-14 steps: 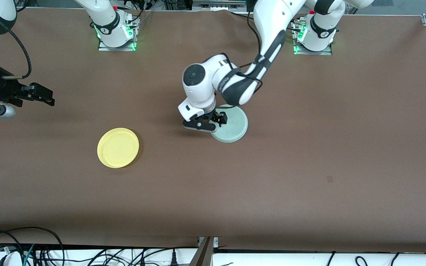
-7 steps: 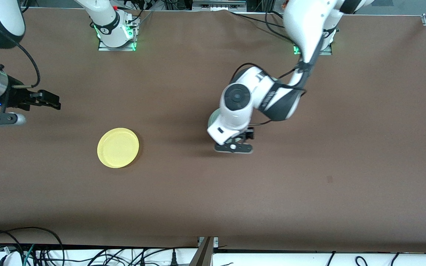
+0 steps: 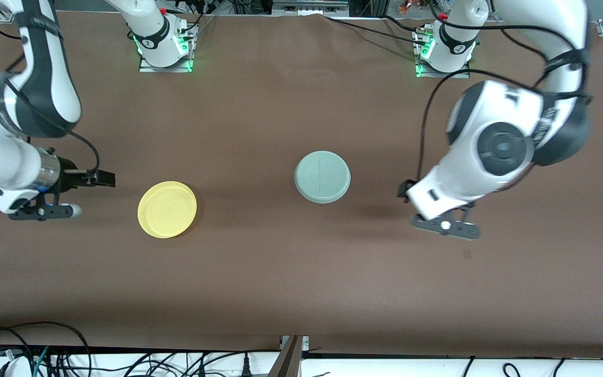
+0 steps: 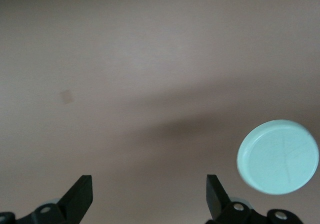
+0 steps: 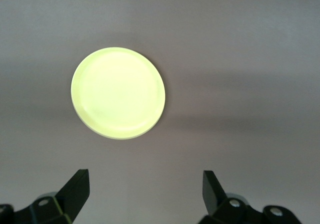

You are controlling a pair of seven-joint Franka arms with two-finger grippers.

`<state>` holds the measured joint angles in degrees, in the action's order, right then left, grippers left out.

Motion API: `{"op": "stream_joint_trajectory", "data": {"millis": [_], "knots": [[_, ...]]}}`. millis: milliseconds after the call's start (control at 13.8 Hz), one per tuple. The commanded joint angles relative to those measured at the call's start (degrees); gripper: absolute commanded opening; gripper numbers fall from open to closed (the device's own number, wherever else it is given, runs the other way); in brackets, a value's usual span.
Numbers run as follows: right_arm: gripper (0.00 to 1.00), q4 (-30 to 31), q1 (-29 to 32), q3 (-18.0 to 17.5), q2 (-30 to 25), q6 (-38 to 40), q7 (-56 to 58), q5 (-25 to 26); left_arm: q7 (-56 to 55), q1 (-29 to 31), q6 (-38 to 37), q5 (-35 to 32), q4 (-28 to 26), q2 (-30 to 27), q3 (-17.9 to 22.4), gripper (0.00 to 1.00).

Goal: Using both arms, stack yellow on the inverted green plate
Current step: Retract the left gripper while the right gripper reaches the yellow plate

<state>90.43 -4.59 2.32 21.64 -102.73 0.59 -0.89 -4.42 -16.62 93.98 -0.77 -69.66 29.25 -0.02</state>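
The green plate [image 3: 322, 176] lies upside down on the middle of the brown table, flat underside up; it also shows in the left wrist view [image 4: 278, 156]. The yellow plate [image 3: 167, 209] lies rim up toward the right arm's end, and it fills the middle of the right wrist view [image 5: 118, 92]. My left gripper [image 4: 150, 194] is open and empty, raised over bare table beside the green plate toward the left arm's end [image 3: 407, 189]. My right gripper [image 5: 145, 189] is open and empty over bare table just beside the yellow plate [image 3: 100, 179].
The two arm bases [image 3: 164, 47] [image 3: 443, 52] stand at the table edge farthest from the front camera. A small dark mark [image 3: 467, 254] is on the tablecloth below the left wrist. Cables [image 3: 45, 351] hang along the table edge nearest the camera.
My left gripper has left the green plate, risen and swung toward the left arm's end; the plate now lies uncovered. My right gripper has come closer to the yellow plate.
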Motion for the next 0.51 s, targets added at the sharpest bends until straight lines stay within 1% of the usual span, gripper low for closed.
{"op": "stream_joint_trajectory", "data": {"millis": [0,145,289,434], "knots": [[1.00,6.7,0.5,0.1,-0.6,-8.2,1.2,-1.5,4.5,5.1,-2.0,0.0,-1.1,-4.5,-0.2,1.00],[1.00,11.6,0.5,0.1,0.4,-14.8,3.4,-1.5,4.5,6.2,-2.0,-4.2,-0.6,-6.1,-0.2,1.00],[1.00,14.3,0.5,0.4,2.1,-19.5,5.0,-1.5,3.8,8.3,-2.0,-4.2,-0.4,-6.9,0.5,1.00],[1.00,14.8,1.0,0.6,5.6,-23.6,5.9,-1.4,4.1,9.3,-4.1,-4.3,-0.4,-7.8,0.9,1.00]]}}
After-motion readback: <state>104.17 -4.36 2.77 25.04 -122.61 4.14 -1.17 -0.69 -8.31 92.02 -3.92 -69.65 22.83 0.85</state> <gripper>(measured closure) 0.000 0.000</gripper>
